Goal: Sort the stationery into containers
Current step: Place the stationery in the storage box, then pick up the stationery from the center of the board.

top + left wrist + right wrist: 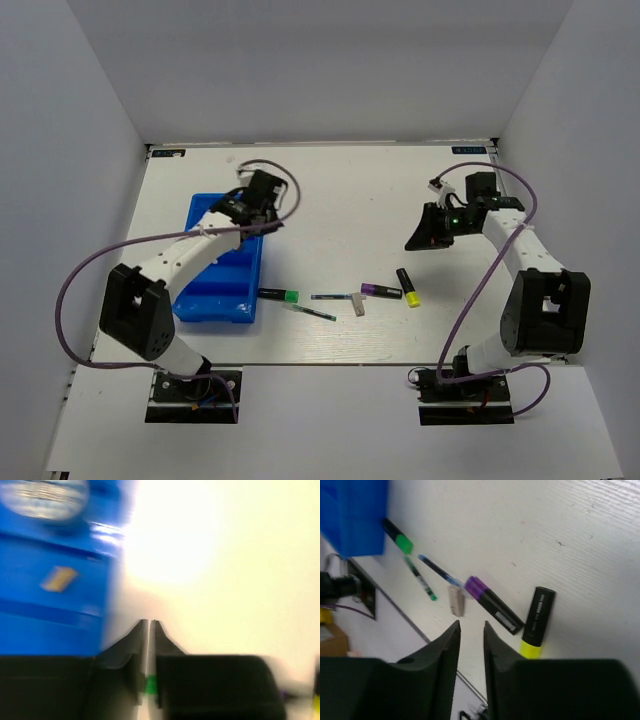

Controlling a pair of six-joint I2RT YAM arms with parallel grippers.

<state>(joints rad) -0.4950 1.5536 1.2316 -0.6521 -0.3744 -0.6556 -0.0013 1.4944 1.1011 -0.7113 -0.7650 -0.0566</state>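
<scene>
Storing a patterned roll (45, 497) and a small yellowish piece (59, 578) in the blue tray (225, 288) along the table's (330, 200) left edge, while leaving the green marker (278, 294), thin pens (330, 297), eraser (359, 305), purple marker (381, 290) and yellow marker (408, 287) loose in a row toward the near edge, evidently awaiting pickup. Hovering the left gripper (149, 624) over the tray's far right rim, fingers pressed almost together with nothing discernibly pinched, a spot suiting drop-off. Hanging the right gripper (471, 626) raised over the table's right half, fingers narrowly parted and empty, apparently lining up on the markers.

Beneath my jaws spreads a flat white table (330, 190), washed to a bright glare (170, 545) just ahead of my left pair, with plain pale grey walls (320, 70) rising beyond them and on either side.
</scene>
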